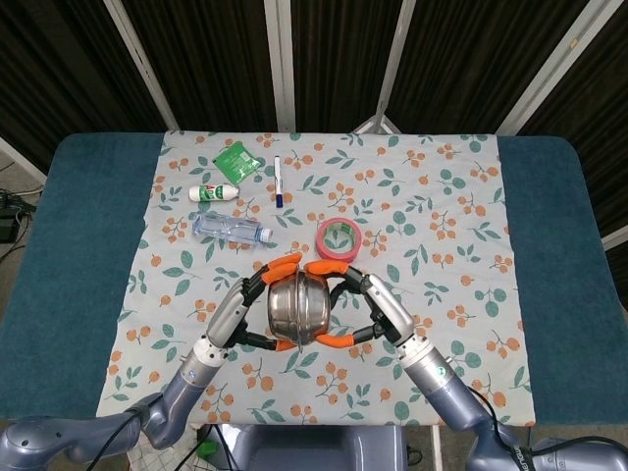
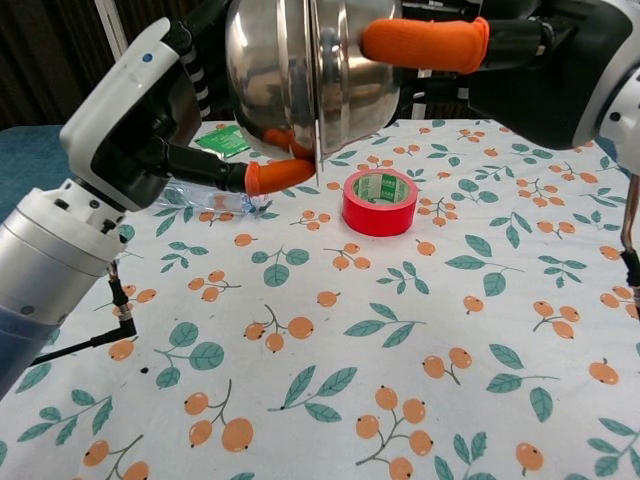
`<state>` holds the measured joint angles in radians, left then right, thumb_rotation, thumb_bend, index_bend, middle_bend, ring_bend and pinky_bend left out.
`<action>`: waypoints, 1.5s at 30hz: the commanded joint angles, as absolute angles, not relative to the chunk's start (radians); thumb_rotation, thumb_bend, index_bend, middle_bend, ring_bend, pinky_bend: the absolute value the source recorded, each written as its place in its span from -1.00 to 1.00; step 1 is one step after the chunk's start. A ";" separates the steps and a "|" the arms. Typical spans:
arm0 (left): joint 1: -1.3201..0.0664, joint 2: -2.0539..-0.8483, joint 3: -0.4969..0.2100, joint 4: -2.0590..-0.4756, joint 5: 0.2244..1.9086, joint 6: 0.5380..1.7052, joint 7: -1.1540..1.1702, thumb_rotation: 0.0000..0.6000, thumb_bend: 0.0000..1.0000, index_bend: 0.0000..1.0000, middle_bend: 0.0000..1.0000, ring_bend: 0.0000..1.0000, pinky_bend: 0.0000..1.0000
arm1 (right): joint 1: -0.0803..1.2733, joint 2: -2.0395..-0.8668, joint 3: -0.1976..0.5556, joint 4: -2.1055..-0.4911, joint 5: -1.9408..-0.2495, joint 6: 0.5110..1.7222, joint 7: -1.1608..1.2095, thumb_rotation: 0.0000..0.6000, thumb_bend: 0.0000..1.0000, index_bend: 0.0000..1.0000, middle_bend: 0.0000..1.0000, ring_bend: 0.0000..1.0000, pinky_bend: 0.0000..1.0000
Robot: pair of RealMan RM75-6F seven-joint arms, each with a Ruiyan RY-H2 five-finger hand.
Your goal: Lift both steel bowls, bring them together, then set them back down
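Lighting: even, bright, diffuse from overhead in both views; background behind the table (image 1: 549,196) dark. Shadows: soft and short, a faint one under the red tape roll (image 2: 380,203). Glare: bright streaks and mirror reflections of orange fingertips on the left steel bowl (image 2: 270,60) and right steel bowl (image 2: 350,80). Focus: head view sharp throughout; chest view sharp on the floral cloth (image 2: 400,350), nearest arm casing slightly soft. Distortion: chest view wide-angle, close objects enlarged, mild stretching toward edges
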<state>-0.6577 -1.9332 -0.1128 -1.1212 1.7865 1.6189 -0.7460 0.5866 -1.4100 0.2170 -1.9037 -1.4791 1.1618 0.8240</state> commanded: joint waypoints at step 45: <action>-0.648 -1.932 -0.083 -1.090 1.780 1.654 -0.768 1.00 -0.83 -0.41 -0.59 -0.71 -0.34 | 0.585 -1.419 0.197 -1.874 -1.507 1.157 0.885 1.00 -0.39 0.51 -0.11 0.12 0.03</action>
<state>-0.6449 -1.9271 -0.0855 -1.0951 1.7777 1.6561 -0.7698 0.5813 -1.4132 0.1969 -1.8714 -1.5107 1.1606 0.8924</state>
